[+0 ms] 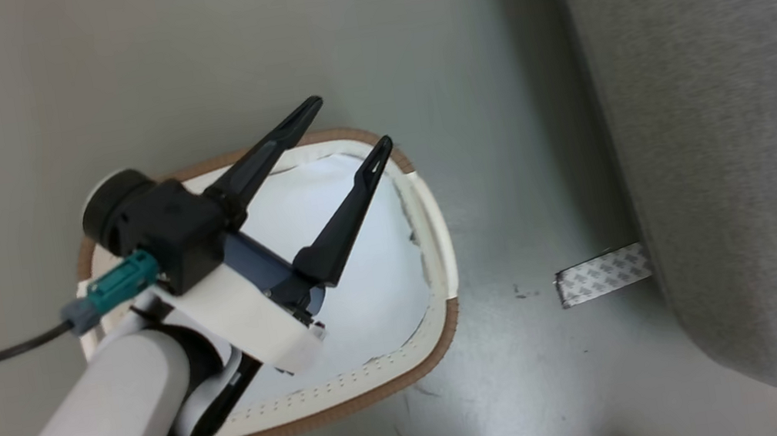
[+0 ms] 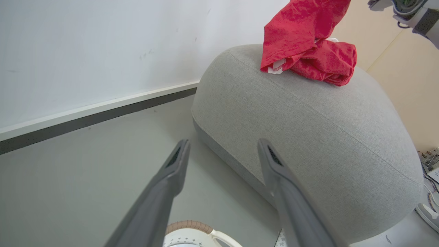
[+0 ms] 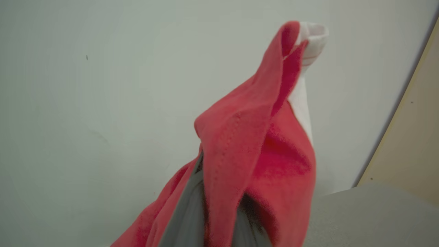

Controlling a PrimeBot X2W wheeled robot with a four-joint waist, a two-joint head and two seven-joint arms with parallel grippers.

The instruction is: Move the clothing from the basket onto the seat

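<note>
So, your right hand (image 3: 216,206) was clamped on the clothing (image 2: 301,44), which hung straight down onto the top of the seat (image 2: 308,130), lower folds resting there. Your left hand (image 1: 352,121) stood spread over the basket (image 1: 433,242), farther from the seat.

Fingers: two grey fingers (image 3: 185,212) rise from the bottom edge, closed on red cloth, their tips buried in its folds.
Clothing: red clothing (image 3: 247,151) wraps around the fingers and stands above them in a peak, with a stitched seam along the front fold.
White part (image 3: 301,92): runs up the clothing's right side to a rolled end.
Seat (image 3: 360,216): grey, low, right of the fingers.
Backdrop: pale plain surface (image 3: 103,103); beige panel (image 3: 411,137) far right.
</note>
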